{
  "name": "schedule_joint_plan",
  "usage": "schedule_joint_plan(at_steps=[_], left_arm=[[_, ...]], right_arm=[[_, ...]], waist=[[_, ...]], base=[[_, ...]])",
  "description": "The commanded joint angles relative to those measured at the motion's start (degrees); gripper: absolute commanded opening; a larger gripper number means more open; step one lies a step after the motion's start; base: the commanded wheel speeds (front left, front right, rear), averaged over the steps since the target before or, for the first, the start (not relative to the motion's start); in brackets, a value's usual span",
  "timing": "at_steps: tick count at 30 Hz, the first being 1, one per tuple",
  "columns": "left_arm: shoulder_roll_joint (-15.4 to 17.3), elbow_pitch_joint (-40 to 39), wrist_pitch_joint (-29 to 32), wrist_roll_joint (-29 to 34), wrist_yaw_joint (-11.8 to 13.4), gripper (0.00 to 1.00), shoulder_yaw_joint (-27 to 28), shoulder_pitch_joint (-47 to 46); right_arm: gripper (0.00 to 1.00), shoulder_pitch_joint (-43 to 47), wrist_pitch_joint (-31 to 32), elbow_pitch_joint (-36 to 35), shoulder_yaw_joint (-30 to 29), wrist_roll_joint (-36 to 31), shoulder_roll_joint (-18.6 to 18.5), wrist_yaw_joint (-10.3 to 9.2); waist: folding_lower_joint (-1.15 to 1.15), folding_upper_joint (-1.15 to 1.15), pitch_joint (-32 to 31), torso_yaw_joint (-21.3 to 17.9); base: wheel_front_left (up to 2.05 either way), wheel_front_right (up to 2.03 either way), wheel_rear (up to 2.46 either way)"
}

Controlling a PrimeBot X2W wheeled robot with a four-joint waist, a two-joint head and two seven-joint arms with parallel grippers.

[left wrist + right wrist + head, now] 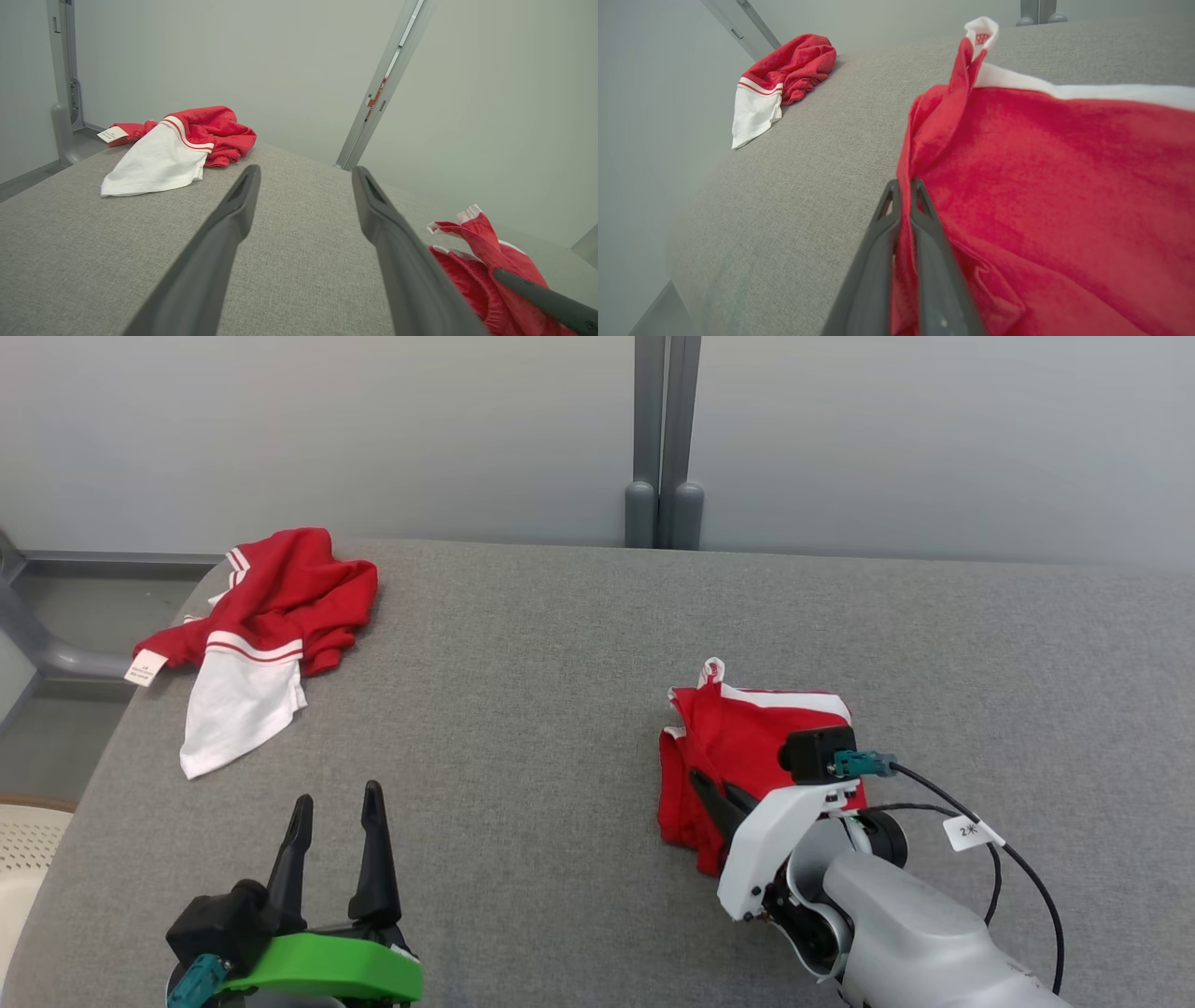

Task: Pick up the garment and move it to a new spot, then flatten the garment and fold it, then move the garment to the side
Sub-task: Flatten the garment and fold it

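Right now the right gripper is clamped on the red garment, its two dark fingers pressed together with a fold of the garment's left edge pinched between them. From this gripper the garment spreads ahead and off to the right, lying low on the grey table in a compact, roughly folded bundle. A white band runs along the garment's far edge, and a small white-tipped corner stands up beyond the fingertips. In the head view, the right wrist and its pale forearm cover the near right part of the cloth, and a black cable with a small white tag loops away behind the wrist. The left gripper hangs over bare table well to the left of the right one, its fingers spread wide apart with nothing between them. Ahead of the left gripper and a little to its left, near the table's far corner, lies a second garment, crumpled, red with a white panel and thin stripes, a paper label poking out at its left end. Beyond both grippers a pale wall rises behind the table, with a grey post in it.
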Motion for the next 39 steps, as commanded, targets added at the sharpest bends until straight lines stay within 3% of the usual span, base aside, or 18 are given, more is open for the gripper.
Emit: schedule_joint_plan(at_steps=[1, 3, 4, 5, 13, 20, 27, 32, 33, 34, 35, 36, 37, 39], left_arm=[[0.2, -0.1, 0.0, -0.4, 0.3, 1.0, 0.1, 0.9], [0.2, -0.2, 0.0, -0.6, 0.3, 1.0, 0.0, 1.0], [0.2, -0.2, 0.0, -0.7, 0.3, 1.0, -0.2, 0.9], [0.2, -0.2, 0.0, -0.9, 0.4, 1.0, -0.3, 0.9], [0.2, -0.5, 0.0, -1.3, 0.6, 1.0, -1.6, 1.2], [0.2, -0.5, 0.0, -1.8, 0.8, 1.0, -2.9, 1.5], [0.2, -0.7, 0.0, -1.9, 1.0, 1.0, -3.7, 1.4], [0.2, -0.6, 0.0, -1.7, 1.0, 1.0, -3.8, 1.1], [0.2, -0.6, 0.0, -1.7, 1.0, 1.0, -3.8, 1.0], [0.2, -0.6, 0.0, -1.7, 1.0, 1.0, -3.7, 0.9], [0.2, -0.5, 0.0, -1.7, 1.0, 1.0, -3.6, 0.7], [0.2, -0.5, 0.0, -1.7, 1.0, 1.0, -3.6, 0.6], [0.2, -0.6, 0.0, -1.6, 1.0, 1.0, -3.5, 0.4], [0.2, -0.5, 0.0, -1.4, 0.9, 1.0, -3.5, 0.0]], right_arm=[[0.0, 0.1, -0.1, 0.2, 0.4, 0.3, 0.1, -0.01], [0.43, -0.1, -0.3, 0.2, 1.0, 0.5, 0.3, -0.01], [0.95, -0.1, -0.3, 0.0, 1.3, 0.7, 0.4, -0.01], [1.0, -0.1, -0.3, -0.2, 1.6, 0.9, 0.5, -0.01], [1.0, 1.1, -2.1, -4.1, 2.6, 2.6, -1.2, -0.02], [1.0, 2.6, -4.4, -9.0, -2.0, 3.5, -5.0, -0.02], [1.0, 4.3, -4.9, -9.7, -9.3, -0.2, -7.8, -0.01], [1.0, 5.8, -4.9, -9.2, -12.5, -7.0, -7.8, -0.01], [0.87, 6.0, -4.9, -8.8, -12.6, -9.0, -7.5, -0.01], [0.58, 6.1, -4.9, -8.3, -12.6, -10.4, -7.4, -0.01], [0.39, 6.4, -4.9, -7.7, -12.4, -11.9, -6.8, -0.02], [0.32, 6.5, -4.9, -7.1, -12.4, -12.8, -6.2, -0.02], [0.18, 6.6, -4.9, -6.2, -12.1, -13.7, -5.4, -0.01], [0.0, 6.5, -4.9, -4.6, -11.4, -14.9, -4.1, -0.02]], waist=[[0.0, 0.0, -0.1, -0.2], [0.0, 0.0, -0.1, -0.5], [0.0, 0.0, -0.2, -0.7], [0.0, 0.0, -0.2, -0.9], [0.0, 0.0, -0.4, -2.7], [0.0, 0.0, -0.7, -4.1], [0.0, 0.0, -0.6, -4.7], [0.0, 0.0, -0.2, -4.5], [0.0, 0.0, -0.1, -4.4], [0.0, 0.0, -0.1, -4.3], [0.0, 0.0, 0.1, -4.1], [0.0, 0.0, 0.2, -3.9], [0.0, 0.0, 0.3, -3.7], [0.0, 0.0, 0.5, -3.2]], base=[[0.0, 0.0, 0.0], [0.0, 0.0, 0.0], [0.0, 0.0, 0.0], [0.0, 0.0, 0.0], [0.0, 0.0, 0.0], [0.0, 0.0, 0.0], [0.0, 0.0, 0.0], [0.0, 0.0, 0.0], [0.0, 0.0, 0.0], [0.0, 0.0, 0.0], [0.0, 0.0, 0.0], [0.0, 0.0, 0.0], [0.0, 0.0, 0.0], [0.0, 0.0, 0.0]])
